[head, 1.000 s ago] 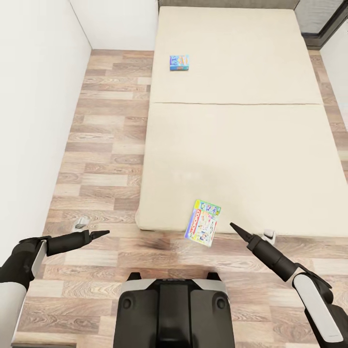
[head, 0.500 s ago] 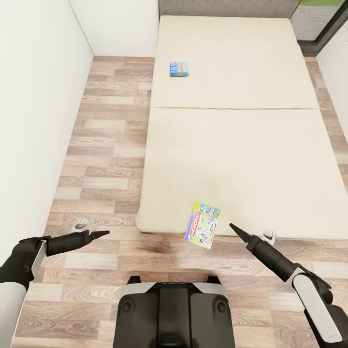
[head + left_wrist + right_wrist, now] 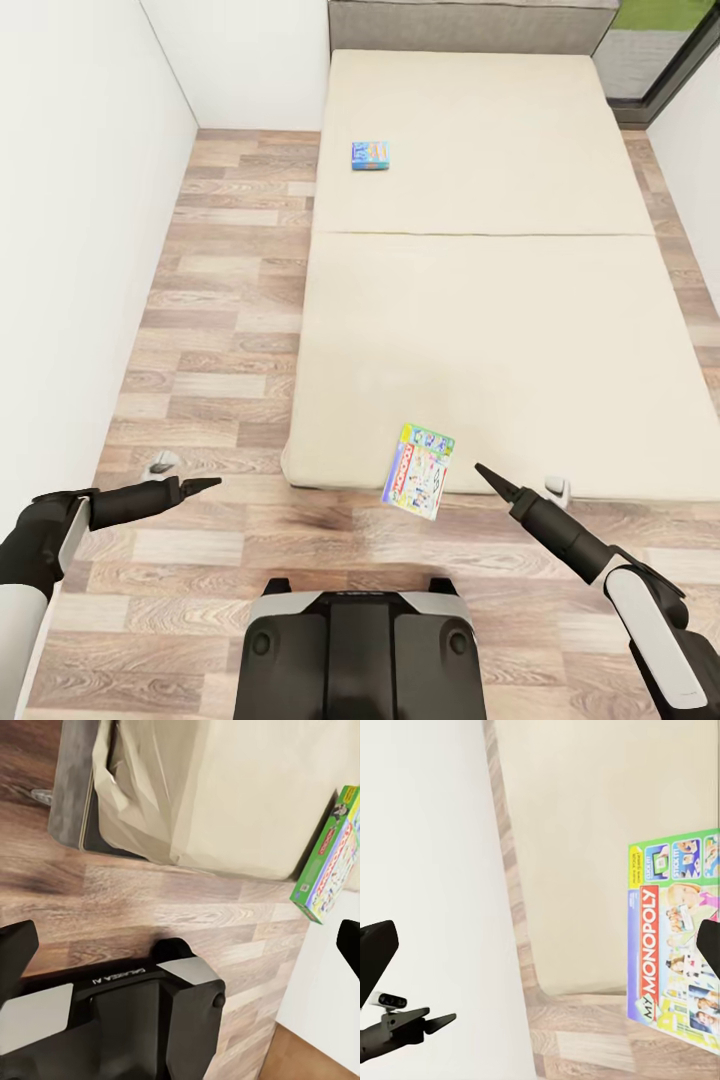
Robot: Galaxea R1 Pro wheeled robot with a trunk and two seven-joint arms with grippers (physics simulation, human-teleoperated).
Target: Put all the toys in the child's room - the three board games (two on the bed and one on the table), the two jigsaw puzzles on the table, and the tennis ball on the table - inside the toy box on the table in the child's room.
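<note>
Two board games lie on the bed (image 3: 480, 300). The big game (image 3: 419, 470) has a green edge and a red band. It sits at the foot of the bed and hangs a bit over the edge. The small blue game (image 3: 370, 155) lies far up the bed, near the side by the wall.

The whole picture has slid down a little in the last second. The grey headboard shows now, and the robot's base (image 3: 357, 655) looks lower. So the camera has tipped or rolled back. The games have not moved on the bed. Both arms keep the same pose. I think the robot is lining itself up with the bed, and no toy has been picked up yet.

The left gripper (image 3: 200, 484) points at the foot of the bed from over the floor. Its fingers are wide open and hold nothing. The right gripper (image 3: 482, 472) hangs just beside the big game. Its fingers are wide open too, and they do not touch the box.

The bed is soft, plain and beige, in two flat halves. The games are thin, hard, shiny boxes with bright pictures. The floor (image 3: 220, 330) is brown wood planks.
</note>
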